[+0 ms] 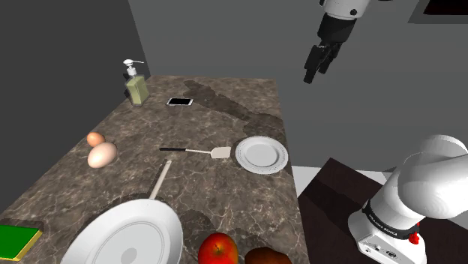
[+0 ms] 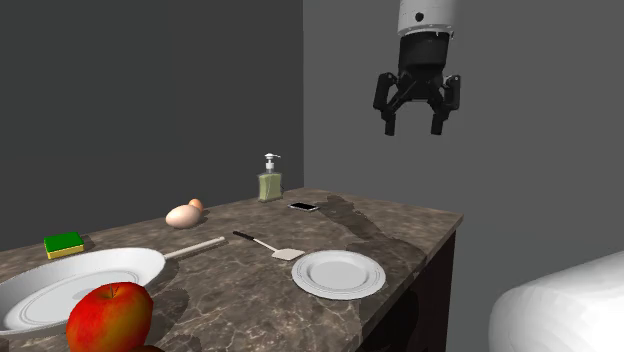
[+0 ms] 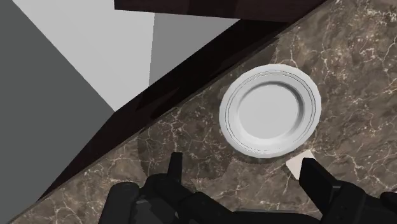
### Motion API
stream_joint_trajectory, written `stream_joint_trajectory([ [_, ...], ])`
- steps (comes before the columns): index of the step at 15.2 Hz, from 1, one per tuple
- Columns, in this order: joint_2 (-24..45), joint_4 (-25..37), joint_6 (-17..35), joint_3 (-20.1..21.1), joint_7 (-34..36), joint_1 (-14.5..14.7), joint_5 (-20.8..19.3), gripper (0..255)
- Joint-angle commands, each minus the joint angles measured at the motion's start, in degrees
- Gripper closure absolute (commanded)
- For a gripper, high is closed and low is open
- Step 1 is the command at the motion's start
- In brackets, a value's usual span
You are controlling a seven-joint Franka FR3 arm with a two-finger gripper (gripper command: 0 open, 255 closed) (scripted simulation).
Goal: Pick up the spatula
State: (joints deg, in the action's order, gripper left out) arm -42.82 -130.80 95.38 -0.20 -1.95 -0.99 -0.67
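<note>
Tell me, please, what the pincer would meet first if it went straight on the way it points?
Probably the bare counter just beside the plate; the spatula lies slightly aside.

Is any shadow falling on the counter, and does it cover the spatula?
Shoulder view: a dark shadow patch lies on the brown marbled countertop beyond the round white plate, stopping short of the black-handled, pale-bladed spatula. Second exterior view: the same patch sits behind the plate; spatula evenly lit.

You get soft, dim light from above; all looks sharp. A dark shadow lies on the brown marbled countertop (image 1: 229,106).
</note>
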Motion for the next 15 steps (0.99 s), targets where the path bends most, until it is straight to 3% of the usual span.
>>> stream_joint_trajectory([
  [1,0.0,0.0,0.0,0.0,0.0,0.0,0.0,0],
  [15,24.6,5.4,17.8,4.0,-5.2,5.8,1.9,0],
])
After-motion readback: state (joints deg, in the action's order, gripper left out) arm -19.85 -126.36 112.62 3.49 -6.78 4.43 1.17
